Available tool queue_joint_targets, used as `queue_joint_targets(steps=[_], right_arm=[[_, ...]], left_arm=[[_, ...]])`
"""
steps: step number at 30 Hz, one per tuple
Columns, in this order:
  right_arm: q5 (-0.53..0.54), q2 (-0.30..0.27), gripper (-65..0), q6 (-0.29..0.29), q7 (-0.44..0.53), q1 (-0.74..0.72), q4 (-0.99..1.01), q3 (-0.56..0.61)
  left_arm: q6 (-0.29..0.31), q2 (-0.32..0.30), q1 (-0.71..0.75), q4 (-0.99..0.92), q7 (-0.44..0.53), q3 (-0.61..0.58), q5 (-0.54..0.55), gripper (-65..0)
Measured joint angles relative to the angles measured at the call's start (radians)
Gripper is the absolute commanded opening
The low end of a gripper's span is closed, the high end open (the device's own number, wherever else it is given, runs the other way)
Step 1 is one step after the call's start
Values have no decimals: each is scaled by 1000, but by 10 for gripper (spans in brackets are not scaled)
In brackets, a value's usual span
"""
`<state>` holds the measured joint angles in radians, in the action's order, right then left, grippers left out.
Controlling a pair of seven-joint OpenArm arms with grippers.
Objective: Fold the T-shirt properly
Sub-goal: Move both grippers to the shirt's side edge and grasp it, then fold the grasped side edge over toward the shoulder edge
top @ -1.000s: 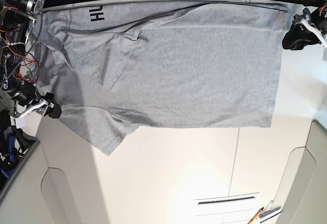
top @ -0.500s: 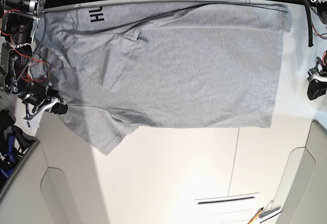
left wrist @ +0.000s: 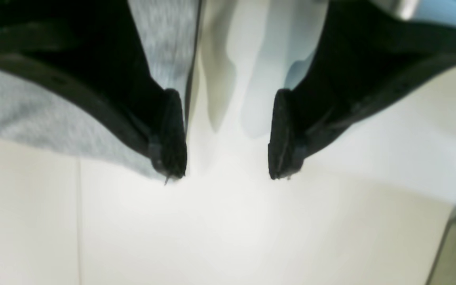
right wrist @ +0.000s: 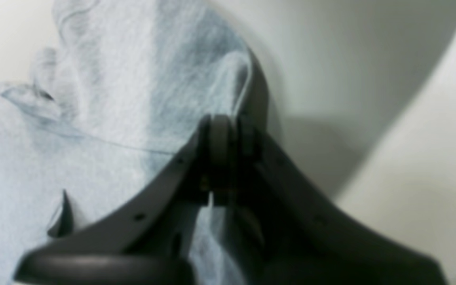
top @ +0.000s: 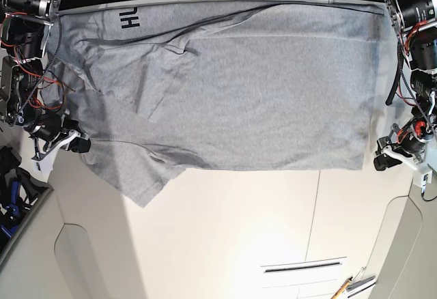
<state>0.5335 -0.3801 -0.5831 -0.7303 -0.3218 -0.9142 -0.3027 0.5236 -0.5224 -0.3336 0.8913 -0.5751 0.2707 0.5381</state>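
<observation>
The T-shirt (top: pixel 232 87) is light heather grey, spread mostly flat across the far part of the white tabletop, with black block letters (only "HU" readable) near one far corner and a few diagonal creases running through the sleeve end. Its straight hem lies just beside the left gripper's (top: pixel 379 163) spread fingertips (left wrist: pixel 170 134), one tip over the cloth's corner and the other over bare table. At the opposite end a bunched fold of the sleeve edge sits pinched between the right gripper's (right wrist: pixel 222 132) closed fingertips.
</observation>
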Motion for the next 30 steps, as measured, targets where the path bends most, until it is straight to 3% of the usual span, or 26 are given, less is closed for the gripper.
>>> queue_joint_targets(steps=[5,14,23,24,25,27,28,30], right_arm=[[2,0,-650,0,0,0,0,0],[1,0,-650,0,0,0,0,0],[1,0,-650,0,0,0,0,0],[1,0,-650,0,0,0,0,0],[2,0,-650,0,0,0,0,0],[13,0,-650,2,-5,0,0,0],[26,0,-650,3,-11,0,0,-1],[60,0,-650,4,-32,2,-2,-11]], left_arm=[[-21,6,-84,-106,20,-87,-47,-286],[-21,66,-110,-155,35,-92,-47,-287],[46,100,-116,-153,-45,-90,2,-290],[45,102,-115,-153,-45,-90,7,-312],[45,101,-115,-153,-46,-90,9,-374],[45,100,-115,-154,-58,-90,6,-579],[45,98,-113,-154,-60,-90,5,-650],[45,97,-112,-154,-60,-89,6,-650]])
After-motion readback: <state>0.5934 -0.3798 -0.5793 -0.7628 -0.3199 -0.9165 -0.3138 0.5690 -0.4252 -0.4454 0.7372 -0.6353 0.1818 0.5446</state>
